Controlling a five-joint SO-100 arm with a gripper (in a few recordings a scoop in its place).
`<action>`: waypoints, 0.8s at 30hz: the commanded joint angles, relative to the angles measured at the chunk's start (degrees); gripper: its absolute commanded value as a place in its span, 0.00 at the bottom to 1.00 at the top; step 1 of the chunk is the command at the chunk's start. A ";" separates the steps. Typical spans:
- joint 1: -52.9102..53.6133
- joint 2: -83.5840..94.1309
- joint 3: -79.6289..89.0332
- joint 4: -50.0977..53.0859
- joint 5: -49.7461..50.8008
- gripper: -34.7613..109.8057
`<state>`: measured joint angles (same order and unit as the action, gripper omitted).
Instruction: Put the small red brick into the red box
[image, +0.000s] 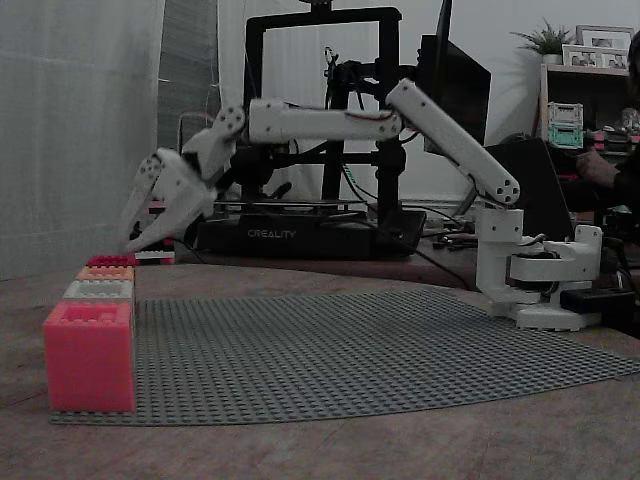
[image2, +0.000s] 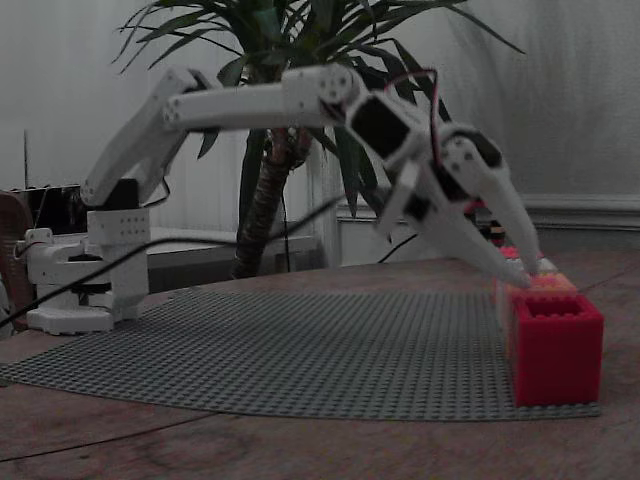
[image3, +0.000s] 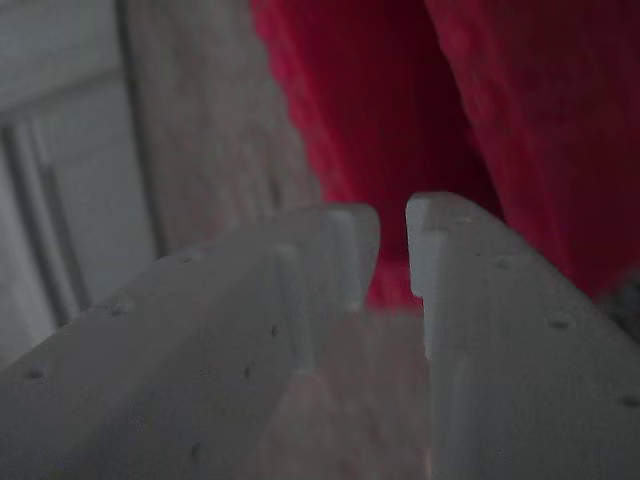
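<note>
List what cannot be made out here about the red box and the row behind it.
- Inside of the red box: both fixed views look side-on; its walls hide it.
- Far boxes in the row: the red box covers them partly.

I see a white arm (image: 330, 122) with a white pincer (image: 132, 243), a grey studded baseplate (image: 350, 350), a red box (image: 88, 355), a grey box (image: 98, 290), an orange box (image: 105, 272) and a brown table (image: 400, 450).
</note>
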<state>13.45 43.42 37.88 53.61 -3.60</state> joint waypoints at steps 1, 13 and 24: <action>-2.81 19.34 7.73 2.81 -0.70 0.24; -11.34 60.29 61.79 4.31 -4.39 0.24; -13.18 95.71 102.48 9.40 -2.29 0.24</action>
<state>0.62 126.04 133.07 61.35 -6.50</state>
